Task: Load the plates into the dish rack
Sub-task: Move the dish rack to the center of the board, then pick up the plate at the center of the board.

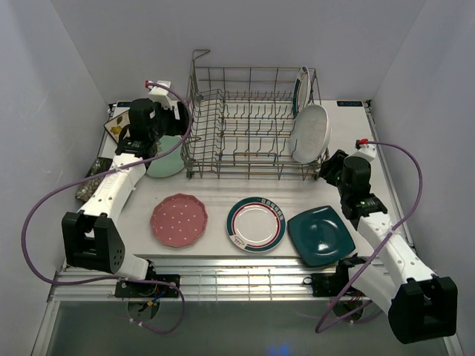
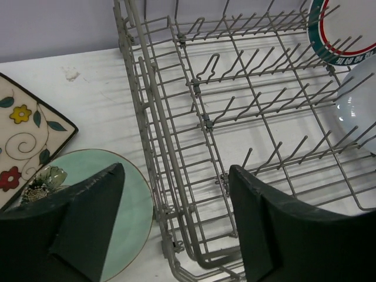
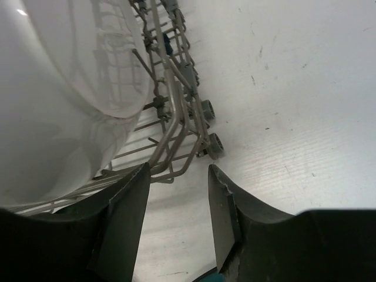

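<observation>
The grey wire dish rack [image 1: 252, 122] stands at the back middle. At its right end a white oval plate [image 1: 312, 133] leans upright, with a teal-and-red-rimmed plate [image 1: 300, 89] behind it. On the table in front lie a pink dotted plate [image 1: 179, 220], a second teal-and-red-rimmed plate [image 1: 256, 224] and a dark teal square plate [image 1: 320, 235]. My left gripper [image 2: 176, 176] is open above the rack's left wall, one finger over the mint plate [image 2: 132, 205]. My right gripper [image 3: 176, 176] is open and empty by the rack's right front corner, next to the white oval plate [image 3: 59, 88].
A cream floral square plate [image 2: 23, 135] lies left of the mint plate, by the left wall. A dark patterned object [image 1: 93, 174] sits at the table's left edge under the left arm. Walls enclose the table on three sides.
</observation>
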